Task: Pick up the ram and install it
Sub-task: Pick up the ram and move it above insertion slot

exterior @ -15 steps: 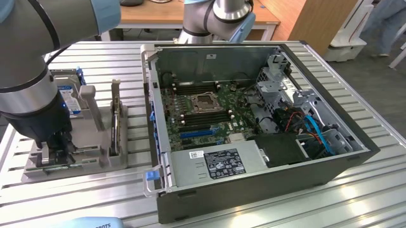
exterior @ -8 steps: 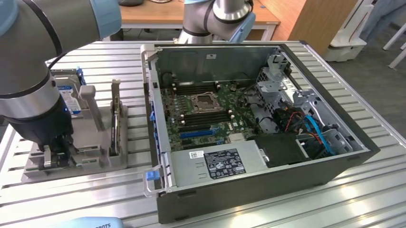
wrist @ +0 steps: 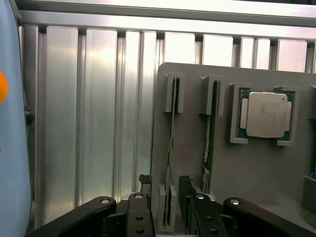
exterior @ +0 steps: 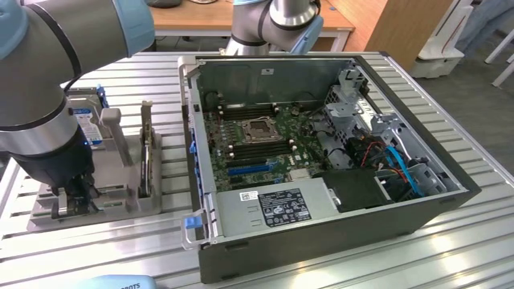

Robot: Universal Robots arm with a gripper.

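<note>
Table: ribbed alu | wood desk behind | jaws slightly open astride ram, ungripped

table: ribbed aluminium, brushed, soft sheen
holder: grey plastic, matt, smooth
ram: green circuit board, faintly glossy
processor: silver metal lid, dull satin
computer case: dark painted sheet metal, matt, lower middle of the exterior frame
gripper: black, matt, bright metal screw heads
arm: grey satin metal, pale blue glossy plastic caps
</note>
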